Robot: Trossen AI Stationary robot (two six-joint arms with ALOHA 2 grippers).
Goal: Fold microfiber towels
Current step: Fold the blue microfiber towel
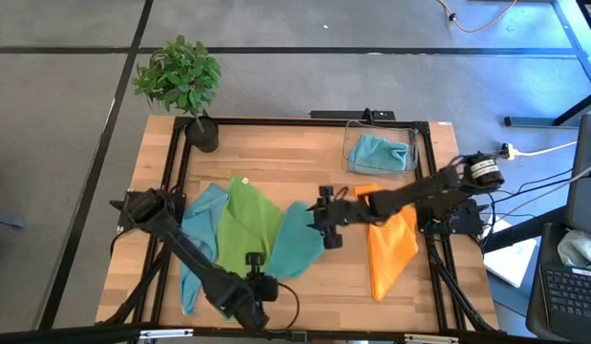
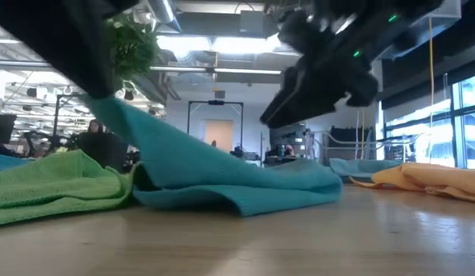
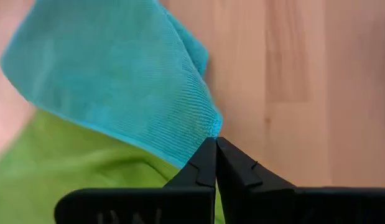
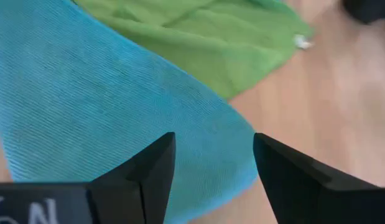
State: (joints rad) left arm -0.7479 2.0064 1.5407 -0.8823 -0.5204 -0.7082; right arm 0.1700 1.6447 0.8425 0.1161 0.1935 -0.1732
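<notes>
Teal cloth is what we are working on: the teal towel (image 1: 297,241) lies in the middle of the table (image 1: 276,162), and our left gripper (image 3: 215,144) has one of its corners pinched tight between shut fingers, lifting that corner off the wood so the cloth slopes down away from it in the low view. Just beside that held corner, on the side away from our right arm, sits the lime green towel (image 1: 247,222), with a light blue towel (image 1: 201,229) beyond it. Our right gripper (image 4: 212,163) hovers over the far edge of the teal towel with its fingers spread apart and holding nothing; the cloth runs directly under the gap between them. Behind the right gripper, under its own arm, lies the orange towel (image 1: 390,244), and farther back the second light blue towel (image 1: 379,151) rests in the clear plastic bin (image 1: 350,143).

We judge the next move is for the right gripper to come down and take its corner so the pair can fold the teal towel. The risks are plain. If the right fingers close too far in from the edge, they bunch the cloth rather than gripping one layer. If they drop slightly off, they close on bare wood. And since the green towel touches the teal one near our left gripper, any drag sideways could pull it along.
</notes>
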